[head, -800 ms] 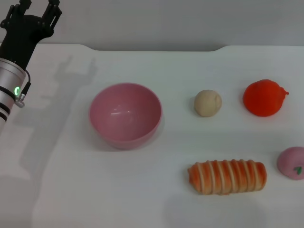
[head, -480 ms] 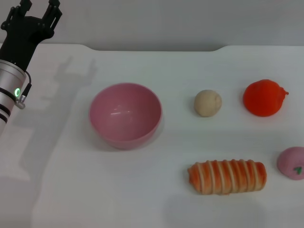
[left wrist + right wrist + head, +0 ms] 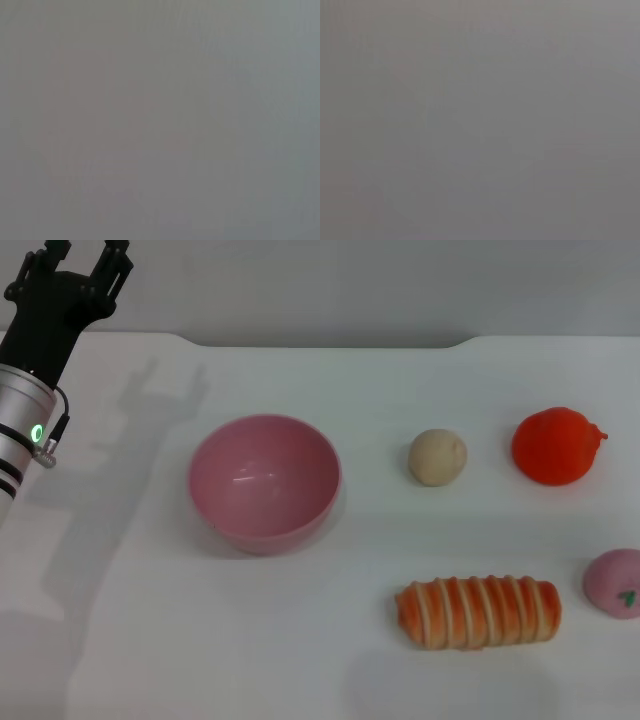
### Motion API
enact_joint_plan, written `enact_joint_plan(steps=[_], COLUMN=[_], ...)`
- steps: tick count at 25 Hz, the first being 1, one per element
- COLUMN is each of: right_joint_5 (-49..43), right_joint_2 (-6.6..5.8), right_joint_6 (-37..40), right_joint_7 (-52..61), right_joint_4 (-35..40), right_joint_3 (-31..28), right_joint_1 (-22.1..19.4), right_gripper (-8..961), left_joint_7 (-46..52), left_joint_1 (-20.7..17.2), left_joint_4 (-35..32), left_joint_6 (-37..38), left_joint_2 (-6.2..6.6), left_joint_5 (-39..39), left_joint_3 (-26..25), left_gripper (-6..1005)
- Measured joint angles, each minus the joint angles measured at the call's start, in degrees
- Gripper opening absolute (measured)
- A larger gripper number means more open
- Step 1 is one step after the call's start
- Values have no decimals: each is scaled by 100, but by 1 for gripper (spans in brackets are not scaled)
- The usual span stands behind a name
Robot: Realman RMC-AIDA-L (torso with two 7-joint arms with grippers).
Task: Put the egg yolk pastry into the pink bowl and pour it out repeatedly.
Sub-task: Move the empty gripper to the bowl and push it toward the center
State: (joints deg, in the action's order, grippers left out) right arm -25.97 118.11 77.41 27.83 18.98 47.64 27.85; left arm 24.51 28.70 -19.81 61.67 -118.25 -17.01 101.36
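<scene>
Head view: the small pale beige matte ball, the egg yolk pastry (image 3: pixel 437 457), lies bare on the white tabletop (image 3: pixel 300 640) right of centre, just beside the deep glossy pink bowl (image 3: pixel 265 483), apart from it. The bowl is empty, so the first pick is not yet begun. The left gripper (image 3: pixel 78 260) hovers at the far left corner, fingers spread wide, holding nothing. The next move likely calls for reaching to the pastry.

Left wrist view and right wrist view: blank grey; the right gripper is unseen.
</scene>
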Motion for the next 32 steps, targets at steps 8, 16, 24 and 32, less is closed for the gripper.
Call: enact_joint_plan(steps=[8,16,24,32], right_joint_5=[0,11,9,7], right_joint_2=[13,27,26,-53], right_joint_6=[27,30,11,45], right_joint_7=[46,53,60,70], right_joint_4=[0,-1,-46,-44], right_joint_3=[116,141,176,373], right_joint_1=[24,36,32,-40], right_gripper=[636,635,637,635], left_joint_7=[470,1565,5788,10054], left_joint_1=[-56,-67,238,1091], left_joint_4=[-34,-298,-1559,-3040], left_joint_6=[371,488,803,1985], left_joint_2=[60,346,1327,1524], left_joint_5=[88,1014,5192,10755], left_joint_3=[-2,-59,-1488,-3800], left_gripper=[634,605,576,524])
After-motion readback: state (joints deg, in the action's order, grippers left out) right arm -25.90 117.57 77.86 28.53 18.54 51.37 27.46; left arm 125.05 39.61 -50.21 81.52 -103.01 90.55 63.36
